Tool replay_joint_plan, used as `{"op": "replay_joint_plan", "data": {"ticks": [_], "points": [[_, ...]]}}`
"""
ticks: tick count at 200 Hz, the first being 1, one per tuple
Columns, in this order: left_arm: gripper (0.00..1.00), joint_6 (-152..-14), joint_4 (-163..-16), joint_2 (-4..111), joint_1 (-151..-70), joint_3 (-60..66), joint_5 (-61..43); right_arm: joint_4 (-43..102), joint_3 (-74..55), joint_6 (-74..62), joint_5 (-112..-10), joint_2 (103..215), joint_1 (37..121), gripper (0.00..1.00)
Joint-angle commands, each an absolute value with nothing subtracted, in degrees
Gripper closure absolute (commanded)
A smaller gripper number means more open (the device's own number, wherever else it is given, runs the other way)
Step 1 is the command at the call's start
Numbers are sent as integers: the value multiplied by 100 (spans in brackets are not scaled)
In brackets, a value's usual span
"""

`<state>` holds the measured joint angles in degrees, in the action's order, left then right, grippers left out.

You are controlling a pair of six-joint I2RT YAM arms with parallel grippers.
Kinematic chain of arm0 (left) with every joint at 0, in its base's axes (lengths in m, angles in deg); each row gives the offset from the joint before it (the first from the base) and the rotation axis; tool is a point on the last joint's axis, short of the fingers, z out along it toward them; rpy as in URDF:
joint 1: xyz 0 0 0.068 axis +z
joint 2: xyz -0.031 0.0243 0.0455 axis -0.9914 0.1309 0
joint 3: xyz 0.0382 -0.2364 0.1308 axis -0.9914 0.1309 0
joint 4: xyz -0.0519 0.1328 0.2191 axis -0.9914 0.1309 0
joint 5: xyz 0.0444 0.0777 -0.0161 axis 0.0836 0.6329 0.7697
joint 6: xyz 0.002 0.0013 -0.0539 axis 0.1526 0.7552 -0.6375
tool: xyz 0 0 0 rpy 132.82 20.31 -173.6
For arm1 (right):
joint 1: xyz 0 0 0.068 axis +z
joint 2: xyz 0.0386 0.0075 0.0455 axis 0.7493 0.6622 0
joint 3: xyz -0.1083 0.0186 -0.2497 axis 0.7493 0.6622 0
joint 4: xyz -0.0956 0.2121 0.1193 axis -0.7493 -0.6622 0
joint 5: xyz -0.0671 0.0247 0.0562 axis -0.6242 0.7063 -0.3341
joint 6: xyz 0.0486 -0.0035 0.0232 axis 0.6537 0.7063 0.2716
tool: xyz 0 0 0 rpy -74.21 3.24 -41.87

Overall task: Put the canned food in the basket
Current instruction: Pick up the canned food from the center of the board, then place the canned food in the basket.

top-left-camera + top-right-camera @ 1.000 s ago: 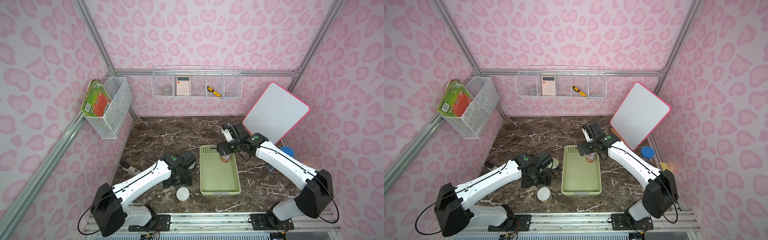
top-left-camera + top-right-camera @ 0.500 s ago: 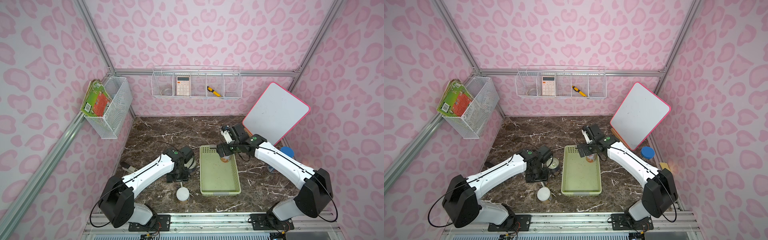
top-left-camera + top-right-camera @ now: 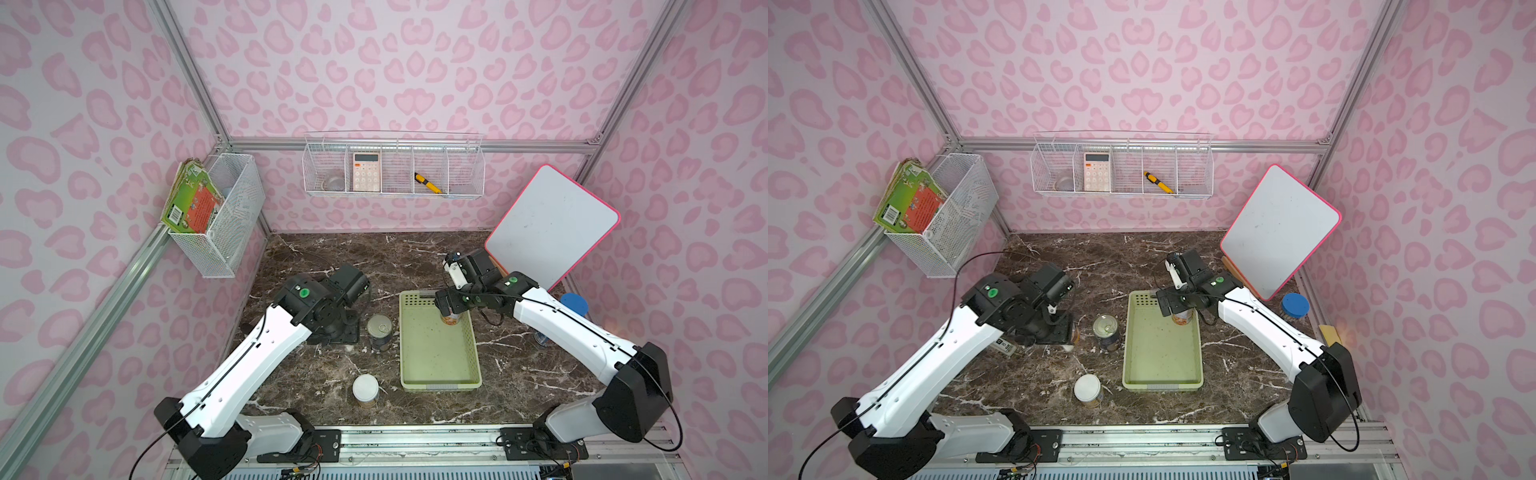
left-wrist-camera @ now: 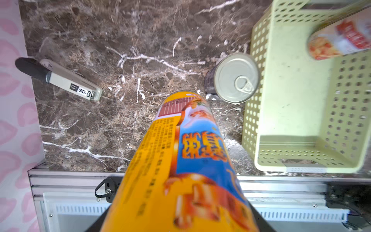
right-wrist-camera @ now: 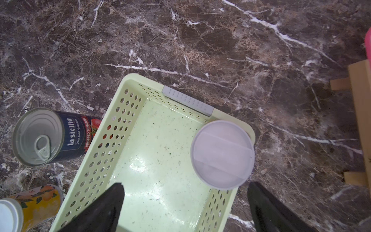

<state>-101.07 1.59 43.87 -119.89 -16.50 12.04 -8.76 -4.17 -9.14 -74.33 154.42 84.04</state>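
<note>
White-lidded can (image 3: 365,390) stood on the counter (image 3: 519,365) off the basket's (image 3: 436,353) near-left corner, left end effector (image 3: 1067,338) gripped a yellow can (image 4: 186,152) left of the basket, dark can (image 3: 380,330) stood just beside its left wall, right end effector (image 5: 184,188) hung spread wide over a red-labelled can (image 5: 221,154) that stood inside its far-right corner.

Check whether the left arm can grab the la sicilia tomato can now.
Probably not: the left tool is shut on a yellow-labelled can, though the tomato can stands uncovered close beside it.
</note>
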Motion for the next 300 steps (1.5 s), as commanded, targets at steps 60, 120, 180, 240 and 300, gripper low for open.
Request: {"op": "replay_joint_plan", "data": {"ticks": [60, 120, 180, 240, 300], "points": [[100, -9144, -702, 7136, -12327, -4000, 221, -677, 38, -743, -7476, 14719, 7722, 1], [100, -8822, -658, 8922, -12292, -4842, -159, -447, 454, -777, -7361, 14422, 7499, 1], [100, -8701, -822, 9711, -12226, -5041, 499, -242, 660, -806, -7176, 14331, 7492, 1], [70, -8699, -979, 10045, -12212, -4937, 412, -176, 731, -828, -6961, 14466, 7495, 1], [49, -8759, -1011, 9472, -12217, -4973, 484, -162, 850, -786, -6746, 14283, 7485, 1]]}}
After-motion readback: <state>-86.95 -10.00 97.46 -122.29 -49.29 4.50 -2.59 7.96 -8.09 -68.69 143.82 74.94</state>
